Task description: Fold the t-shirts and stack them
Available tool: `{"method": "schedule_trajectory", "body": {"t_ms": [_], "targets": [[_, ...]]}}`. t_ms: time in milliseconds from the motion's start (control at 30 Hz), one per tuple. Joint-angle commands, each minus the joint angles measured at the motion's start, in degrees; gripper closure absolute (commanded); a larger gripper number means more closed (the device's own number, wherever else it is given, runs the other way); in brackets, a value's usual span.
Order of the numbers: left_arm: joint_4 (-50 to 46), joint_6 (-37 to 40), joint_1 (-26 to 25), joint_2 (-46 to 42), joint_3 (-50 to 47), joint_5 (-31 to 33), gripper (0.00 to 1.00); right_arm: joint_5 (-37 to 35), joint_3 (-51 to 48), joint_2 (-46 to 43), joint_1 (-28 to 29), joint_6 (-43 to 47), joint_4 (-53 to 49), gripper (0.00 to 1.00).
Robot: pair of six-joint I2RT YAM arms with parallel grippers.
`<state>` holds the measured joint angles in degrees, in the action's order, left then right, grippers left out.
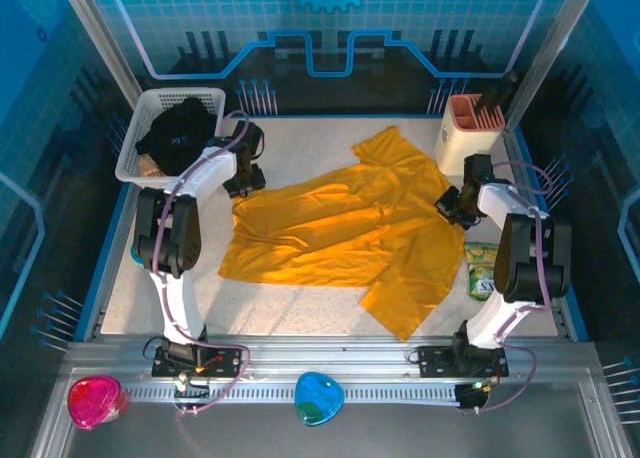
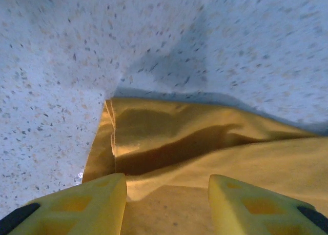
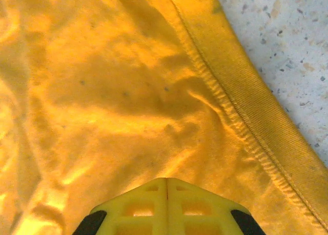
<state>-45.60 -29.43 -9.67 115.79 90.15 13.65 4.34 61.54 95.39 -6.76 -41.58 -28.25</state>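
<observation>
The golden-yellow t-shirt (image 1: 340, 233) lies spread and rumpled across the middle of the table. The black t-shirt (image 1: 180, 133) is bundled in the white mesh basket (image 1: 128, 158) at the back left. My left gripper (image 1: 243, 183) is at the yellow shirt's upper left corner. In the left wrist view it (image 2: 166, 194) stands open, with a folded edge of the yellow cloth (image 2: 205, 142) lying under and between its fingers (image 2: 97, 204). My right gripper (image 1: 447, 206) sits at the shirt's right side. Its tips (image 3: 166, 179) are shut together just over the yellow cloth (image 3: 102, 91), beside a ribbed hem (image 3: 256, 122).
A pink holder (image 1: 470, 128) with dark tools stands at the back right. A green packet (image 1: 482, 270) lies by the right arm. A pink object (image 1: 95, 398) and a blue one (image 1: 320, 398) rest on the front rail. Bare speckled tabletop (image 2: 77, 50) lies beyond the shirt's corner.
</observation>
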Motion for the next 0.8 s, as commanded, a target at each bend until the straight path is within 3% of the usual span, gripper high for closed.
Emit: {"method": "schedule_trajectory", "body": {"t_ms": [0, 233, 500, 700, 767], "targets": [[-2.4, 0.8, 0.3, -0.3, 0.6, -1.1, 0.54, 1.4, -0.2, -2.0, 0.4, 2.1, -1.3, 1.0], [0.5, -0.2, 1.6, -1.8, -5.9, -0.5, 0.54, 2.2, 0.5, -1.4, 0.8, 2.1, -1.3, 1.0], [4.1, -0.7, 3.2, -5.2, -11.5, -1.5, 0.62, 2.2, -0.2, -0.8, 0.9, 2.4, -1.0, 1.0], [5.9, 0.3, 3.6, -4.9, -11.7, -2.9, 0.61, 2.6, 0.0, -0.6, 1.0, 2.3, -0.8, 1.0], [6.2, 0.4, 3.8, -4.2, -11.5, -3.3, 0.57, 2.6, 0.0, -0.7, 1.0, 2.3, -0.8, 1.0]]}}
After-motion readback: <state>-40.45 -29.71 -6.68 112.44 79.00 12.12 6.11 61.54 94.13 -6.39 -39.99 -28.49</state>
